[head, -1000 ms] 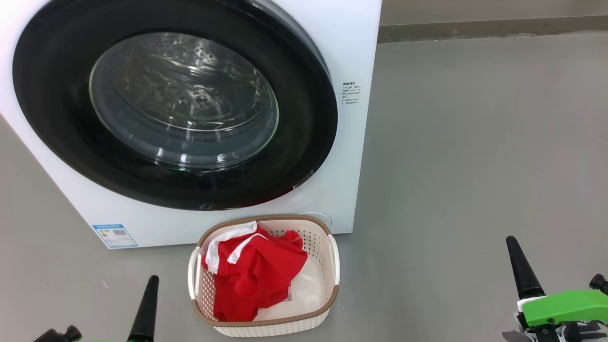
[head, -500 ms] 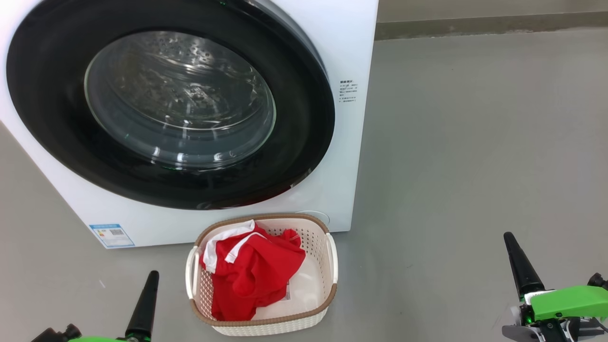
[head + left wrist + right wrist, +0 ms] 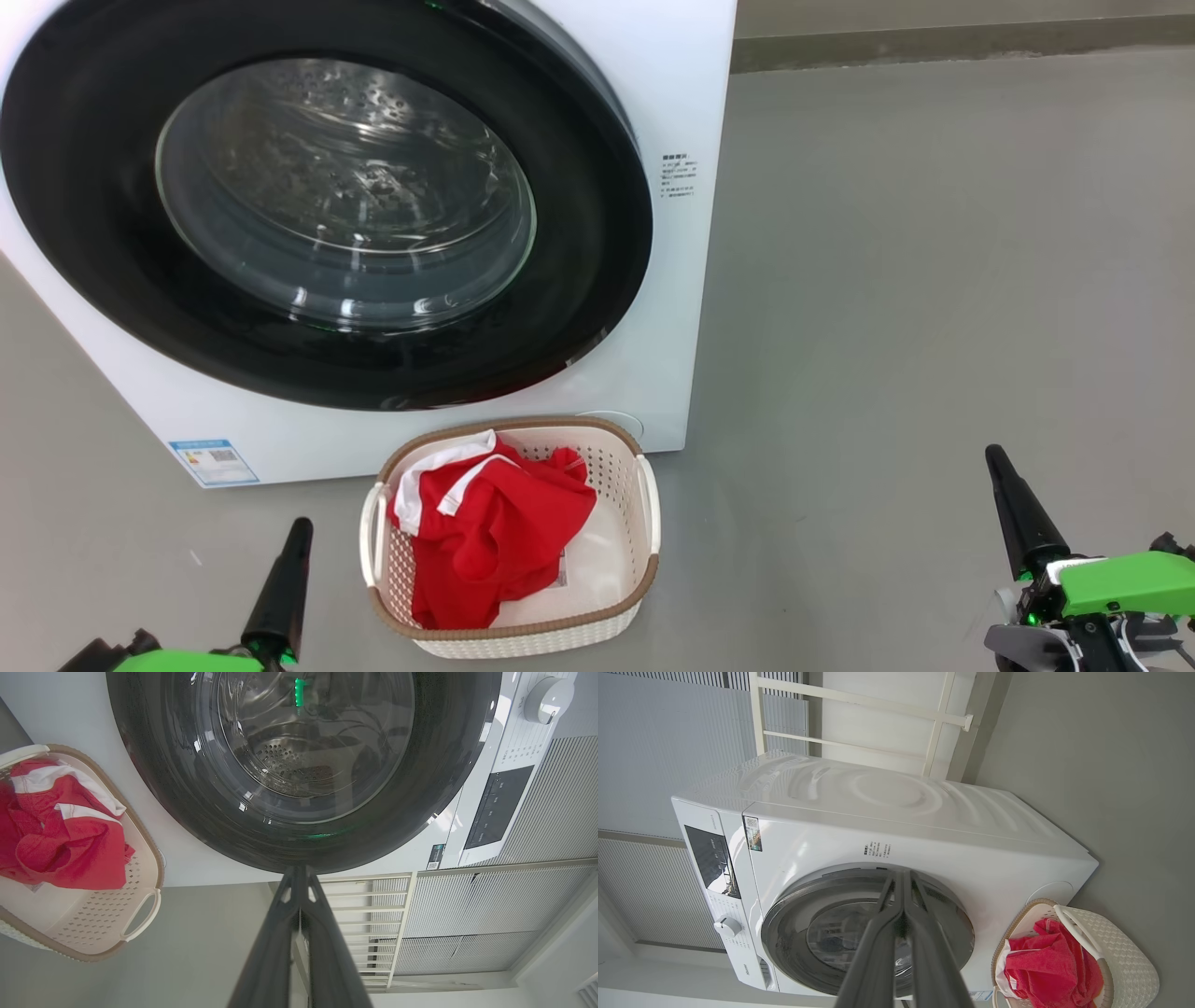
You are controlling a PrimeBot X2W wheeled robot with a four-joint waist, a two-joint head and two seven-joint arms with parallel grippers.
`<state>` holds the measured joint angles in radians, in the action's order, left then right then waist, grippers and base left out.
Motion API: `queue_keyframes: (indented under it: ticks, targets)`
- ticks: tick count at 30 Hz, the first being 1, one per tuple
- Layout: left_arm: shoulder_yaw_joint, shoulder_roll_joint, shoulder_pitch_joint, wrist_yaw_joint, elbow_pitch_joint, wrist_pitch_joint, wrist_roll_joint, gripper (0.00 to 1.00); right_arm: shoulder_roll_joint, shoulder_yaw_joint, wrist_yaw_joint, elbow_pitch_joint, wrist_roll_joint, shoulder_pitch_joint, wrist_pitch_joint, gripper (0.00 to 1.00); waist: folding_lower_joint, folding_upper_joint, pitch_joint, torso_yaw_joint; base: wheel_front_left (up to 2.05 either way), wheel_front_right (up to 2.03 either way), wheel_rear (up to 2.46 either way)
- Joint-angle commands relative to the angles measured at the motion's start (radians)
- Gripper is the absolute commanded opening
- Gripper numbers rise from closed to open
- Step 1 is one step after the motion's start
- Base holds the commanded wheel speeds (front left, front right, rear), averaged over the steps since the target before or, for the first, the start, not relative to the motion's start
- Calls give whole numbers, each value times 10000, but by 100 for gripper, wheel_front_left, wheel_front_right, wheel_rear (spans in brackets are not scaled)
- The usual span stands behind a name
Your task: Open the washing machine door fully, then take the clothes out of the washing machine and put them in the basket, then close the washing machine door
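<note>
The washing machine (image 3: pixel 672 308) stands at the upper left of the head view. The washing machine door (image 3: pixel 345 196) lies shut against its front, and bare steel drum shows through the glass. In front of it on the floor sits the basket (image 3: pixel 649 509), holding the red and white clothes (image 3: pixel 495 541). My left gripper (image 3: pixel 299 534) is shut and empty, low to the basket's left. My right gripper (image 3: pixel 997 462) is shut and empty, far to the right. The left wrist view has the shut gripper (image 3: pixel 299 870) pointing at the door (image 3: pixel 303 765), with the basket (image 3: pixel 149 858) and clothes (image 3: pixel 56 830) beside it. The right wrist view has the shut gripper (image 3: pixel 901 875) before the door (image 3: pixel 822 933).
Grey floor (image 3: pixel 934 280) spreads to the right of the machine, up to a wall base (image 3: pixel 934 42). The machine's control panel (image 3: pixel 495 807) and dial (image 3: pixel 546 700) sit beyond the door. A white railing (image 3: pixel 364 905) and slatted wall (image 3: pixel 537 812) stand behind the machine.
The whole head picture has drifted slightly left, so the camera has moved. A little more of both wrists shows at the bottom edge. Both grippers stay shut, and the door and basket are as before.
</note>
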<state>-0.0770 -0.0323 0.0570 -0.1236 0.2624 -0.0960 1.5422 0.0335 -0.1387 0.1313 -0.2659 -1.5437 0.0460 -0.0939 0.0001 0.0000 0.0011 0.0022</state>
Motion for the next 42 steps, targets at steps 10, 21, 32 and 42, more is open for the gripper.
queue_keyframes:
  ticks: [10,21,32,42]
  targets:
    - [-371,-179,512,-71,-169,-175,662,0,168,250,-6,211,-650,619,-193,0,-1,0,20,-22,0,0,0]
    - [-370,-179,511,-71,-170,-175,663,0,168,250,-6,211,-650,619,-193,0,-1,0,20,-22,0,0,0]
    - [-370,-179,511,-71,-170,-174,663,0,168,250,-6,211,-650,619,-193,0,-1,0,20,-22,0,0,0]
    - [-369,-179,511,-71,-171,-174,663,0,168,251,-6,211,-650,619,-193,0,-1,0,20,-22,0,0,0]
